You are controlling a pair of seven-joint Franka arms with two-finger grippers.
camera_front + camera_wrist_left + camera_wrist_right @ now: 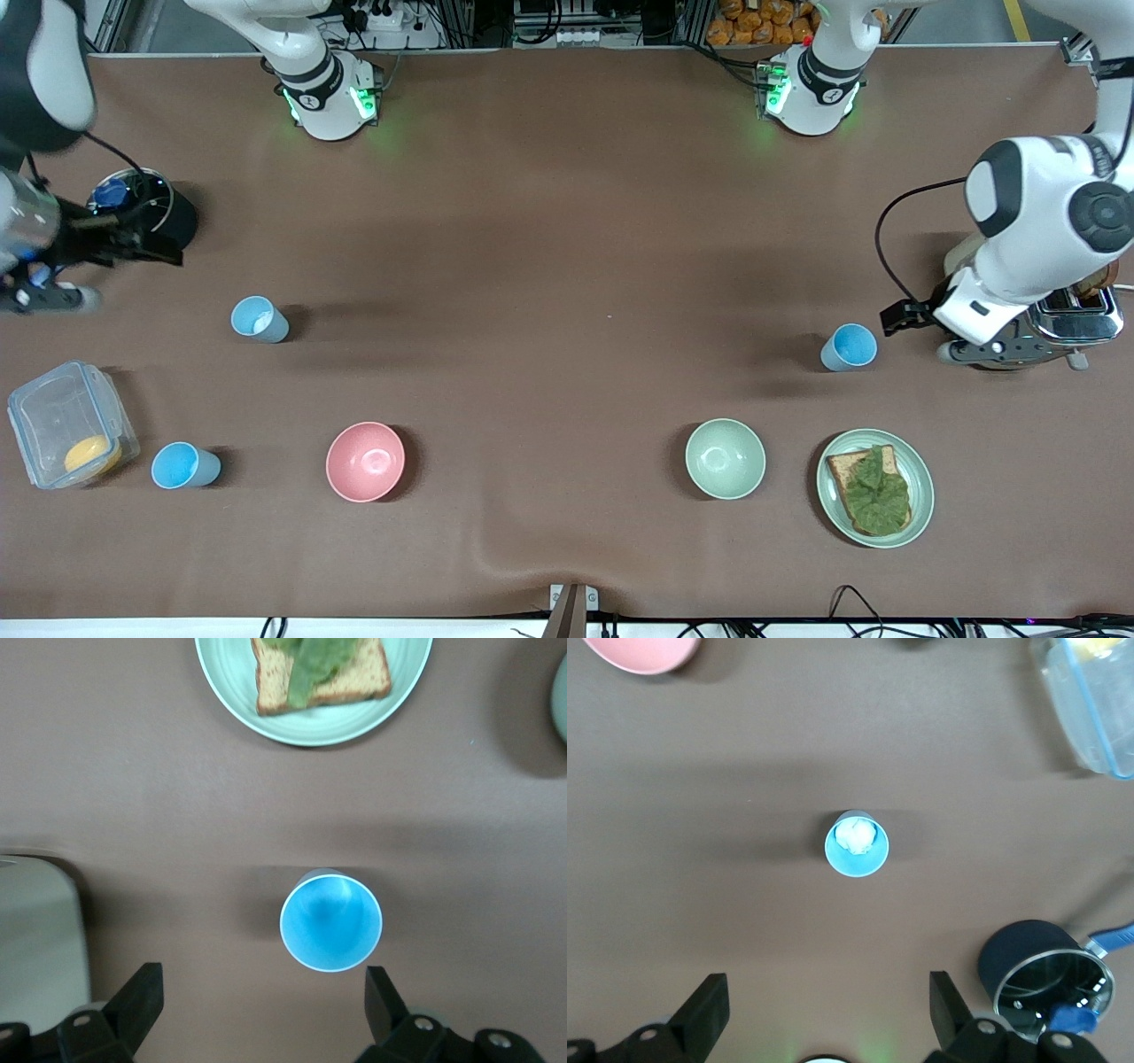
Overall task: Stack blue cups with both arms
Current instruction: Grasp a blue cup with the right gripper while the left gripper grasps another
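1. Standing upright and apart on the table [567, 221] are three blue cups: one [849, 347] toward the left arm's end, two [259, 319] [184, 466] toward the right arm's end.
2. Bare cloth rings each cup.
3. Left gripper [261, 1014] hangs open over the first cup [330, 921]; toaster [1076, 321] beside.
4. Right gripper [824, 1014] hangs open near the second cup [856, 844], by a pot [146, 208].

three cups [260, 319] [184, 465] [849, 346] stand apart – two toward the right arm's end, one beside the toaster [1067, 319], perhaps not touching; bowls [365, 461] [725, 458] between.
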